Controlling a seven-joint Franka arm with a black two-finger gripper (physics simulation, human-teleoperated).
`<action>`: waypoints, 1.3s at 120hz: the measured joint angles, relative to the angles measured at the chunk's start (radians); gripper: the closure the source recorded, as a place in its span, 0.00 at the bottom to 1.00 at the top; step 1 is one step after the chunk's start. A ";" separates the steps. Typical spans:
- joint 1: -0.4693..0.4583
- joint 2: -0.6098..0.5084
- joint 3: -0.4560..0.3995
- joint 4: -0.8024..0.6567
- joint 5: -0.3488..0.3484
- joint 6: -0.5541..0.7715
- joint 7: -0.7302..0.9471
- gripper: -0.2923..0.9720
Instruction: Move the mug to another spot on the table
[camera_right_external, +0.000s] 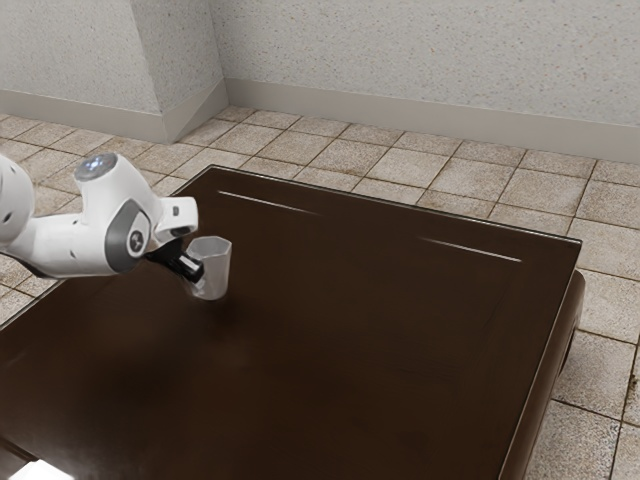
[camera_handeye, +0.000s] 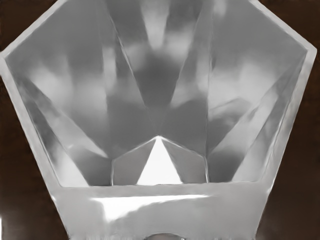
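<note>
A pale grey faceted mug (camera_right_external: 214, 264) hangs a little above the dark brown table (camera_right_external: 380, 330), near its edge at the exterior view's left, with a faint shadow on the wood just below it. My gripper (camera_right_external: 194, 269) comes in from the left and is shut on the mug's handle, its black fingers below the rim. In the wrist view I look straight down into the mug (camera_handeye: 160, 110): its angular inside walls meet at a bright patch on the bottom. The rim's near wall sits blurred right under my hand.
The table's top stretches bare and wide toward the exterior view's right and front. A tiled floor (camera_right_external: 480, 170) surrounds it, with a textured wall behind. Slivers of dark table (camera_handeye: 15, 20) frame the mug in the wrist view.
</note>
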 joint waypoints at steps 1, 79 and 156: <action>0.001 -0.006 -0.003 -0.005 -0.002 0.005 0.002 0.71; -0.003 -0.081 -0.248 -0.266 -0.284 0.333 0.125 0.76; 0.000 0.051 -0.324 -0.239 -0.366 0.482 0.181 0.79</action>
